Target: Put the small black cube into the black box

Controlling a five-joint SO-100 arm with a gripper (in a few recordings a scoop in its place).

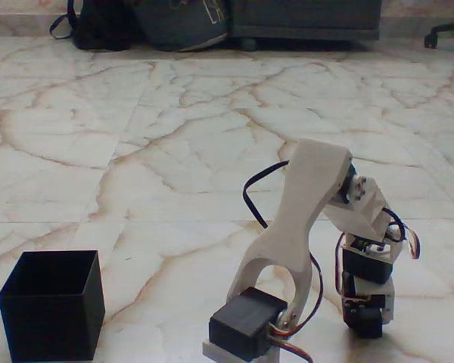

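Note:
The black box (51, 305) stands open-topped on the marble floor at the lower left of the fixed view. The white arm rises from its base at the bottom centre and folds down to the right. Its gripper (364, 324) points straight down at the floor, well to the right of the box. A small black shape sits at the gripper's lower end, touching the floor. I cannot tell whether it is the small black cube or part of the gripper. The fingers are not distinct, so their state is unclear.
The arm's black base servo (246, 324) sits at the bottom centre, between box and gripper. Dark bags (147, 23) and furniture line the far wall, and a chair base (448, 34) is at the top right. Bare marble floor (174, 174) lies between.

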